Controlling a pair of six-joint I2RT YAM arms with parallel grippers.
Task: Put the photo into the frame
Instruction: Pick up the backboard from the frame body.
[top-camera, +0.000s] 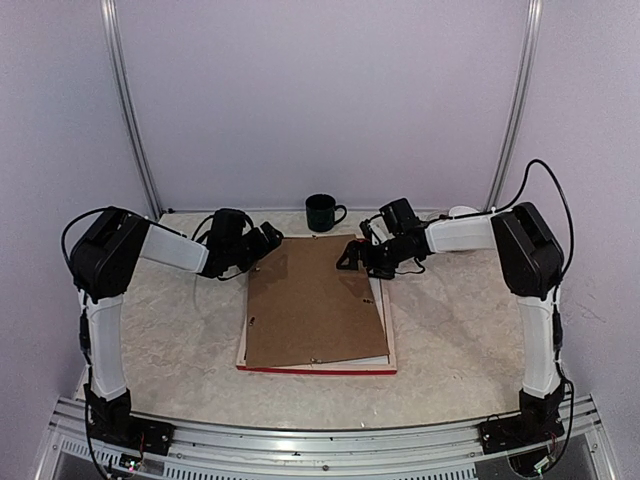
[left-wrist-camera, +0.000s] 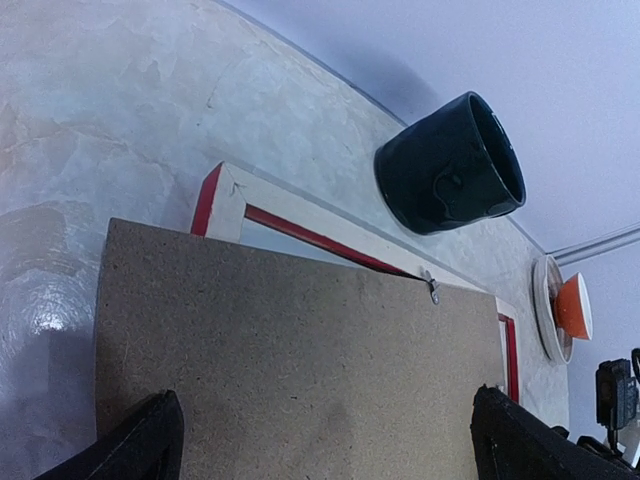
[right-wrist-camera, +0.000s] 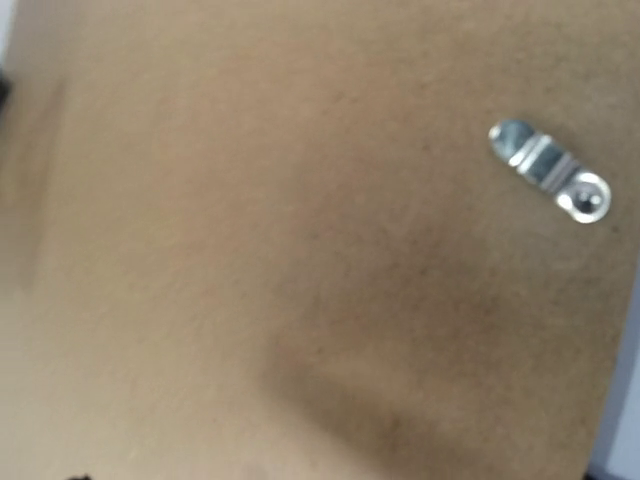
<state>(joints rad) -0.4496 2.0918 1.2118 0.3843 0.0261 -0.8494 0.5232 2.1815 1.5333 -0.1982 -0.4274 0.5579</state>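
Note:
The frame (top-camera: 316, 369) lies face down in the middle of the table, its red edge towards me and its pale back showing at a corner (left-wrist-camera: 228, 197). A brown backing board (top-camera: 310, 300) rests askew on it and covers most of it. The photo is hidden. My left gripper (top-camera: 268, 241) hovers open at the board's far left corner; its dark fingertips (left-wrist-camera: 150, 440) stand wide apart over the board (left-wrist-camera: 290, 350). My right gripper (top-camera: 360, 258) is low over the board's far right corner, fingers spread. The right wrist view shows only the board (right-wrist-camera: 250, 250) and a metal clip (right-wrist-camera: 550, 170).
A dark mug (top-camera: 322, 212) stands just beyond the frame, also in the left wrist view (left-wrist-camera: 450, 165). A white plate with something orange on it (left-wrist-camera: 560, 305) sits at the far right by the wall (top-camera: 460, 212). Walls close in on three sides.

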